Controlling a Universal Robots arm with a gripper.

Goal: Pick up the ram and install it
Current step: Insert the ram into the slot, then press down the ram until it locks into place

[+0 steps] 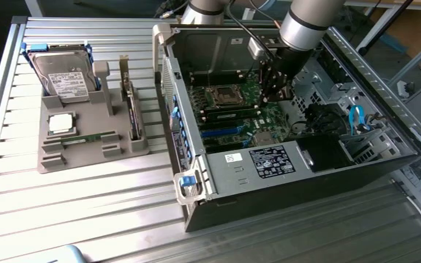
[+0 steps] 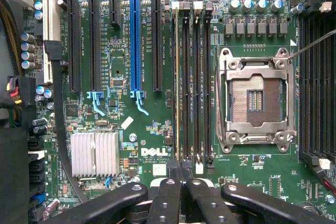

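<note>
Jaws (image 2: 181, 167) up close, pinched narrow, tips together right over the end of the memory slots (image 2: 190, 77). Running straight away from them, a thin pale edge stands in one slot; that reads as the ram (image 2: 176, 77), edge-on, long axis in line with the slot. The tips do not pinch it; I cannot tell whether they touch its end. Just beyond sits the open CPU socket (image 2: 255, 100). From outside, the arm reaches down into the PC case (image 1: 284, 203), and a grey holder (image 1: 86, 145) sits apart on the counter (image 1: 86, 219) with another green stick (image 1: 86, 140).
</note>
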